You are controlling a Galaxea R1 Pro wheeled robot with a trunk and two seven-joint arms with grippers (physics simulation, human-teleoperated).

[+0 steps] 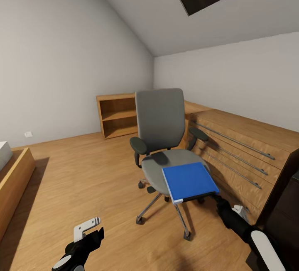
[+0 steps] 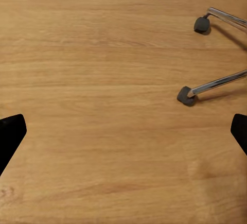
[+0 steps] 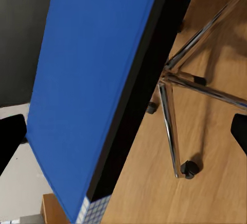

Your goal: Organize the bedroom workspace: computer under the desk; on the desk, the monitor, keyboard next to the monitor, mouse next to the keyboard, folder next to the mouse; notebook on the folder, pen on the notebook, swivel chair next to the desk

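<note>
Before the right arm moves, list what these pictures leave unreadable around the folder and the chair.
- Right end effector: in the head view the folder covers its tips; the right wrist view cuts its fingers at the edges, so grip is undecidable.
- Swivel chair seat: its front right part lies under the folder in the head view.
- Chair base: the left wrist view's edge cuts off all but two legs.
- Dark furniture: cropped by the head view's right edge.

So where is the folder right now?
In the head view the blue folder lies on the front right of the swivel chair seat, overhanging its edge, with the wooden drawers just to its right.
</note>
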